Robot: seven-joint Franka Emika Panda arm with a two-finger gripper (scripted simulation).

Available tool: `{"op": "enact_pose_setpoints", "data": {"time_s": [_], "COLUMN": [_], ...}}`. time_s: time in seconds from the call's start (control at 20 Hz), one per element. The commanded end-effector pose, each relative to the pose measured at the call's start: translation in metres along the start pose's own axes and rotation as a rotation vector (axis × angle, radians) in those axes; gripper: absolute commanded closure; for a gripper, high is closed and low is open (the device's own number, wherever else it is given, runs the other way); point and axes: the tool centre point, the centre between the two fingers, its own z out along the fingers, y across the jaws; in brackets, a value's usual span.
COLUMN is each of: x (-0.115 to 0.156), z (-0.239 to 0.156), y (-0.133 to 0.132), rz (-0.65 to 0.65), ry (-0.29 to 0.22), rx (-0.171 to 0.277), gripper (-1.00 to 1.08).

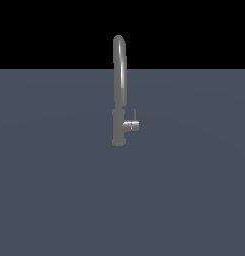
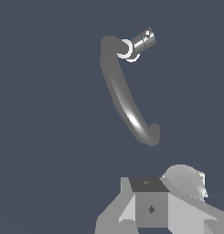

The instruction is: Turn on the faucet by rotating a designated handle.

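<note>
The faucet (image 1: pixel 119 90) is a tall slim grey tap with an arched spout, standing upright on a flat grey-blue surface in the middle of the exterior view. Its handle (image 1: pixel 132 126) is a short horizontal stub low on the base, pointing to the exterior view's right, with a thin pin standing up from it. The wrist view looks down on the faucet (image 2: pixel 125 100) and the handle (image 2: pixel 141 42). Parts of my gripper (image 2: pixel 150 205) show at that picture's edge, well apart from the faucet and touching nothing. How its jaws stand is unclear. The arm does not appear in the exterior view.
The flat grey-blue floor (image 1: pixel 54 190) stretches all around the faucet. A black background lies behind it.
</note>
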Motion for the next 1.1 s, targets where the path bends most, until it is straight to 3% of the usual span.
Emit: {"op": "enact_pose_setpoints", "data": {"time_s": [0.0, 1.05], "x": [0.016, 0.149], "z": [0.003, 0.053], "y": [-0.001, 0.012], "rz": [0.035, 0.348], "ry": [-0.037, -0.369], "rx": [0.032, 0.324], "gripper": [1.08, 1.08]}}
